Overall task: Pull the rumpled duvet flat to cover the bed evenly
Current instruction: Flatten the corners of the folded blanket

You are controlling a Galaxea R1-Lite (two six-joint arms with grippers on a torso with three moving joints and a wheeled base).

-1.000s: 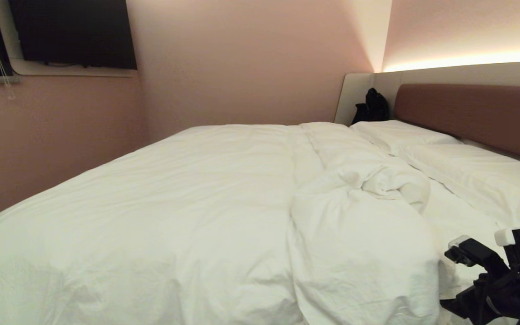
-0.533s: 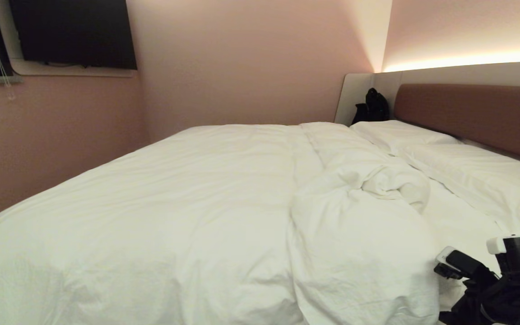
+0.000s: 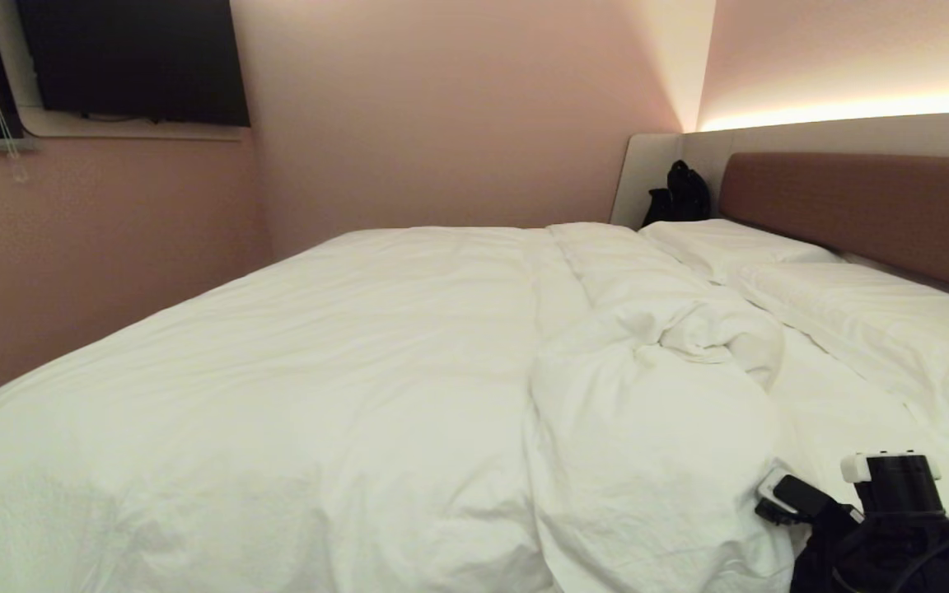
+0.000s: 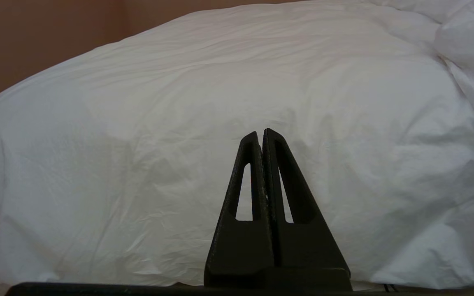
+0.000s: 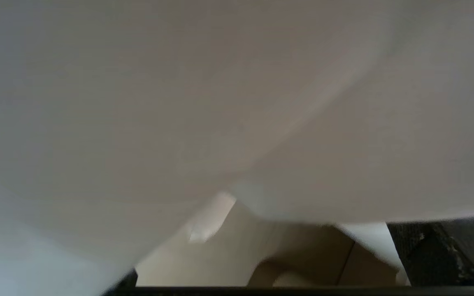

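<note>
While crouching low at the near side of the bed, working on the reach-and-grasp step: setting the right gripper at the lower right of the head view, right against the near hanging edge of the duvet. Showing, in the right wrist view, pale cloth filling almost everything, with the dark fingers standing wide apart and nothing clamped between them yet. Holding the left gripper parked with its fingers pressed together, pointing at the duvet's side where it drapes over the mattress edge.

Lying smooth over the left and far parts of the bed, but bunching into a twisted fold right of centre and stopping short of the pillows, leaving a patch of bare sheet on the near right. Judging the spreading as only partly done.

Probably calling next for closing on a thick bite of that puffy edge, deep enough not to slip off the slick cover, then drawing it out toward the headboard so the fold opens and the bare patch gets covered. Risking, with too shallow a pinch, catching only the outer fabric.

Sitting in a small room: pinkish walls, a dark screen mounted high on the left, a warm light strip glowing above the headboard panels, and a dark bag resting in the far corner behind the pillows.
</note>
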